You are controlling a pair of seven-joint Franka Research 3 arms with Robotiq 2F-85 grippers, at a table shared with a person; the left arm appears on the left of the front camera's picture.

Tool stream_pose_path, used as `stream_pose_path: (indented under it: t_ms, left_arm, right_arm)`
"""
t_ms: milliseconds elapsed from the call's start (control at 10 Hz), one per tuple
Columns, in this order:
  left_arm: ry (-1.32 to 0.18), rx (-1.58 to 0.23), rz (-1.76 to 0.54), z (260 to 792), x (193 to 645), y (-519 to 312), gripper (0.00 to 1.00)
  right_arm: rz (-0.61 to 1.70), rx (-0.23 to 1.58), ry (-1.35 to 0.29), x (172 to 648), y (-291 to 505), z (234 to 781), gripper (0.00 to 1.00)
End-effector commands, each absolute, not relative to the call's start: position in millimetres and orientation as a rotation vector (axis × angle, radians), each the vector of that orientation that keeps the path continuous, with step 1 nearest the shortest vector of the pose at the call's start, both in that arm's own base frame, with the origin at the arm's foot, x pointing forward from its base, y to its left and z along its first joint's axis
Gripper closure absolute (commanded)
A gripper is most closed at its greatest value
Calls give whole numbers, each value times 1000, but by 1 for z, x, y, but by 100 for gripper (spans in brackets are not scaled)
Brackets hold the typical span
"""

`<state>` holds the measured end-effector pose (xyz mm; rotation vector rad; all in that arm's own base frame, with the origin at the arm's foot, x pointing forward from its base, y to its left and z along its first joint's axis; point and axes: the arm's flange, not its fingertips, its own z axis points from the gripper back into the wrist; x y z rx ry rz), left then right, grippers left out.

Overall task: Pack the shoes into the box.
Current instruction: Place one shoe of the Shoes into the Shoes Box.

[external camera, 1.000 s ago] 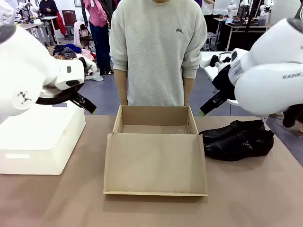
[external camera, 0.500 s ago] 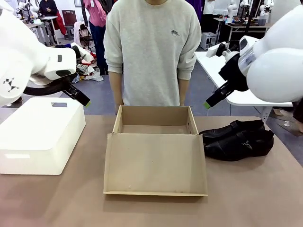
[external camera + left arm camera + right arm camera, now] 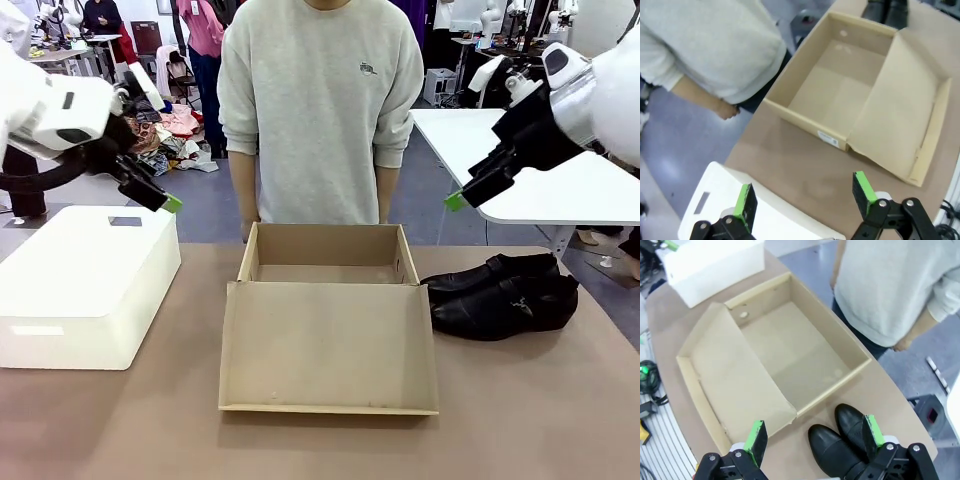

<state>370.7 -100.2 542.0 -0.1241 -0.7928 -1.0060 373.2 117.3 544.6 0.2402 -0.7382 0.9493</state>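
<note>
While both arms hang high over the table (image 3: pixel 520 420), the left gripper (image 3: pixel 166 201) sits above the white bin (image 3: pixel 85 290) and the right gripper (image 3: pixel 457 200) up beyond the shoes (image 3: pixel 505 295), neither touching anything.

Front view: the box (image 3: pixel 325 243) stands mid-table, open. Its lid flap (image 3: pixel 328 345) lies flat toward the robot. The person (image 3: pixel 320 110) stands close behind the far wall. The shoes lie side by side on the table at the robot's right of the box, seen side-on, with their pointed toes toward it. The floor of the box is partly hidden by the near wall from this angle.

Left wrist view: the jaws stand wide with nothing between the green pads (image 3: pixel 746 201). It looks down into the box and shows the floor as bare cardboard. It also shows a small white label (image 3: pixel 829 139) on an outer end wall, and one hand (image 3: pixel 729 111) of the person hanging by the table edge.

Right wrist view: these jaws are likewise spread wide and hold nothing. Both rounded black toes show from above, just beside the box's corner, with a strip of table between them and the wall.
</note>
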Motion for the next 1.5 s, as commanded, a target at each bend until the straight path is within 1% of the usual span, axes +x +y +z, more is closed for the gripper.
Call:
stream_pose_path:
  t_ms: [0,400,500,800,900,1400]
  left_arm:
    - [-799,-220,-1083,549,368,-83,0]
    - [-840,-273,-1108,569,356,-76,0]
    - [-841,-292,-1104,572,352,-75,0]
    - [-811,-268,-1023,580,348,-77,0]
    - [-838,-278,-1075,576,350,-77,0]
    - [-838,-278,-1075,576,350,-77,0]
  right_arm:
    - [1051,366,-743,382,109,550,0]
    - [1131,445,-769,379,109,565,0]
    - [1132,447,-777,378,109,567,0]
    - [1117,444,-776,378,111,568,0]
    - [1106,444,-777,379,111,568,0]
    - [1105,440,-771,373,111,569,0]
